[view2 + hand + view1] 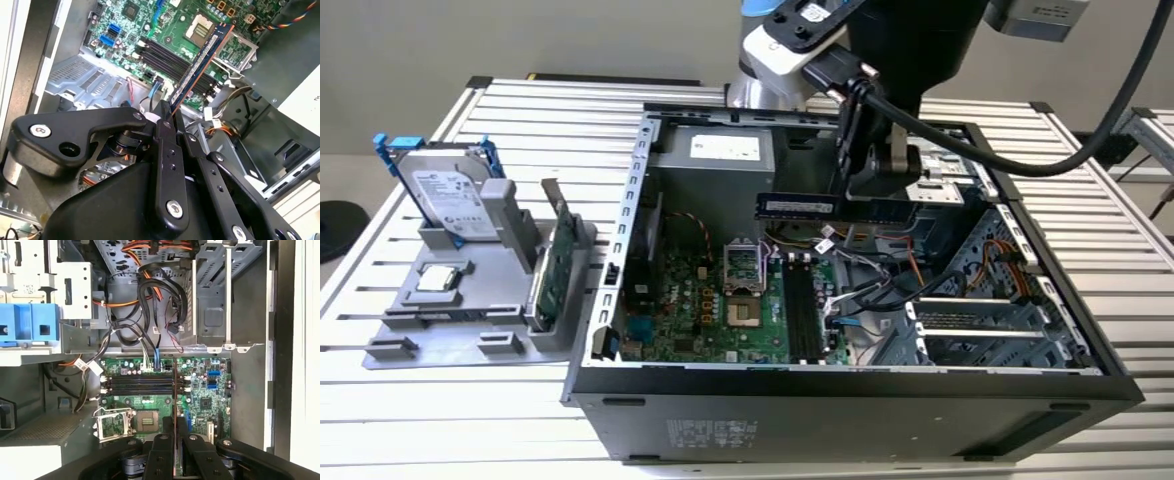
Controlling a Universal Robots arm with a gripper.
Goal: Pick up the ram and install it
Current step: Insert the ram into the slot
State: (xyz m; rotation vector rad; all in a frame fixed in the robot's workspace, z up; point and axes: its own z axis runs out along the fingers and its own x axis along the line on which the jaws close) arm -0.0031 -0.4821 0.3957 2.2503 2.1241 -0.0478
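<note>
The gripper (pixel 878 196) is clenching the ram (pixel 797 206) near its middle and holding it in the air above the open computer case (pixel 854 385), which is lying on its side on the slatted worktop (pixel 520 110). In the exterior view the stick is lying level and on edge. It is jutting from the gripper toward the exterior view's left and right, over the motherboard (pixel 707 300) and well clear of it.

In the second wrist view the ram (pixel 202 60) is running out from between the closed fingers (pixel 165 145), with its blue face and chips showing.

The relation that matters is alignment. The memory slots (pixel 137 385) are running one way across the board. The ram (pixel 174 390), seen edge-on in the first wrist view as a thin line leading out of the gripper (pixel 175 440), is apparently crossing them at roughly a right angle, though the edge-on view is making the exact angle hard to judge. Its long axis is sitting crosswise to the slots rather than along them.

The hard drive (pixel 447 195) and green card (pixel 558 265) are standing in their grey holder (pixel 454 325), apart from the case.
</note>
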